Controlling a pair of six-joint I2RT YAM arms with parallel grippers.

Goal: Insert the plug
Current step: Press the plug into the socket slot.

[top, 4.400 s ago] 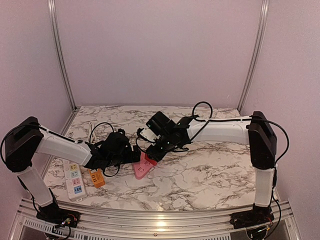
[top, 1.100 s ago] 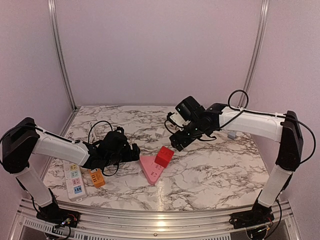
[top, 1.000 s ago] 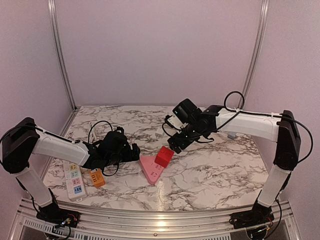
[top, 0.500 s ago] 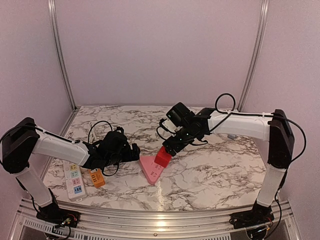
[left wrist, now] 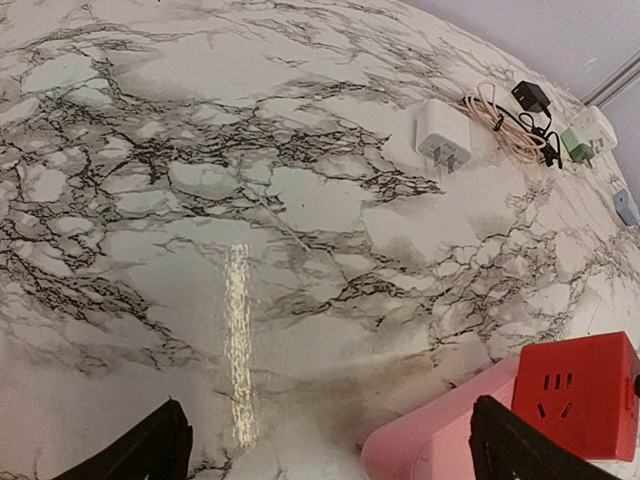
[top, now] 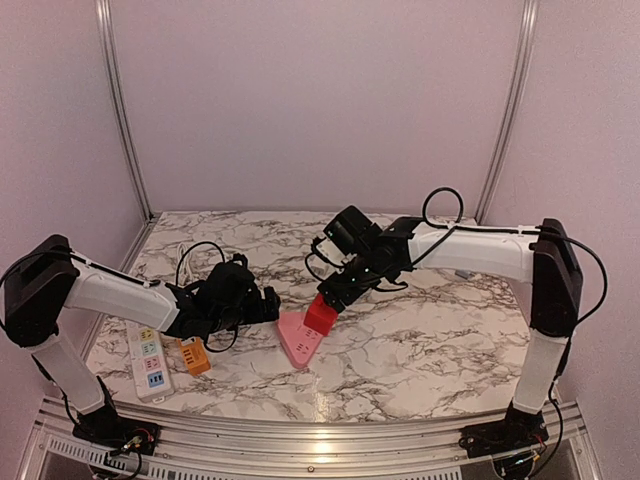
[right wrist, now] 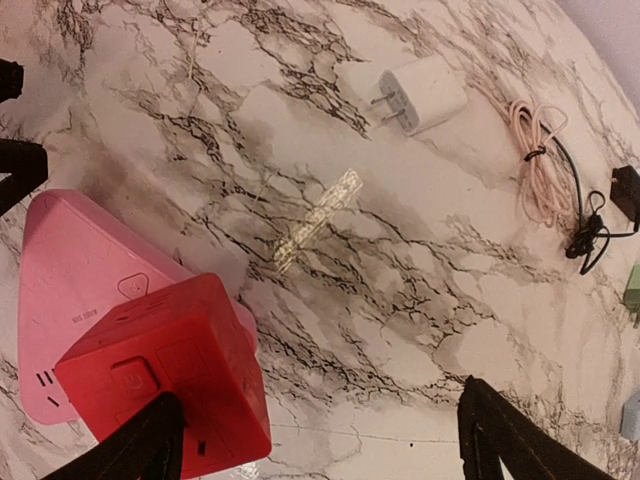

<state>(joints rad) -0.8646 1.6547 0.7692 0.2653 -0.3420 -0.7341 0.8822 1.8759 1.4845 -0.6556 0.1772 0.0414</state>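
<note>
Near the middle of the white marble table point(top: 430, 340), a red cube-shaped plug adapter point(top: 321, 314) sits on the far right part of a pink triangular socket block point(top: 292, 342). Whether it is fully seated cannot be told.

The right gripper point(right wrist: 318, 445) hangs over the cube, jaws wide apart and holding nothing. One finger point(right wrist: 140, 445) is just beside the cube, but contact cannot be determined.

The left gripper point(left wrist: 335, 452) sits low beside the block, toward the table's left edge, jaws fully spread and empty.
</note>
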